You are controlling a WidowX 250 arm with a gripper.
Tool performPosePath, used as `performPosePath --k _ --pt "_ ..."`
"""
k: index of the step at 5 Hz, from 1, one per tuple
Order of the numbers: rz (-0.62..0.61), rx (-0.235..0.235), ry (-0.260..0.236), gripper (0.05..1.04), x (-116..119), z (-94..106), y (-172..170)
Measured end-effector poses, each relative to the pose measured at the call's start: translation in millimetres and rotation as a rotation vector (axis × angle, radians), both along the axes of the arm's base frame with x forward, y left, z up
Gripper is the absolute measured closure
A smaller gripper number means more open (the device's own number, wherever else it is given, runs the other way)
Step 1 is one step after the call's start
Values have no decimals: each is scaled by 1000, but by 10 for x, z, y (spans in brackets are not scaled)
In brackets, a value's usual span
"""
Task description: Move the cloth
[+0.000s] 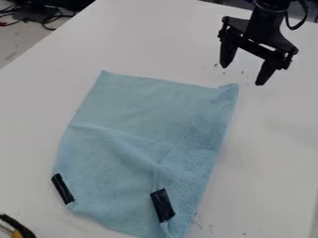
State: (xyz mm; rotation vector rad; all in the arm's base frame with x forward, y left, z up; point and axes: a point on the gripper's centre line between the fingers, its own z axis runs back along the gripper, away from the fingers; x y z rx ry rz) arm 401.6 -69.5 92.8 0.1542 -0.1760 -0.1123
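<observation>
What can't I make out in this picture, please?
All in the camera view:
- Light blue cloth's lowest part: cut off by the bottom edge.
- Tabletop beneath it: hidden by the cloth.
- Black-and-yellow object: cut off at lower left.
- Dark specks: too small to identify.

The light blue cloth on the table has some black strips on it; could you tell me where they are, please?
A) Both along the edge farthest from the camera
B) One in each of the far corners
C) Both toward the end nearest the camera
C: both black strips lie toward the near end of the cloth, one at its left edge and the other farther right.
</observation>
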Motion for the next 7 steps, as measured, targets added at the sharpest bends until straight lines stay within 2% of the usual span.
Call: performPosePath --k 1,2,3,4,5,6,7 --pt "7 10 45 83 -39 -182 9" --pt "61 14 68 83 -217 -327 36" --pt "70 4 66 83 -306 -335 -37" --pt "135 -14 87 84 -572 -264 -57" --pt "260 -12 99 84 -1072 -142 -137" --pt "340 -14 77 84 -1463 -87 -87" --pt "395 -26 66 84 -1698 -133 -33"
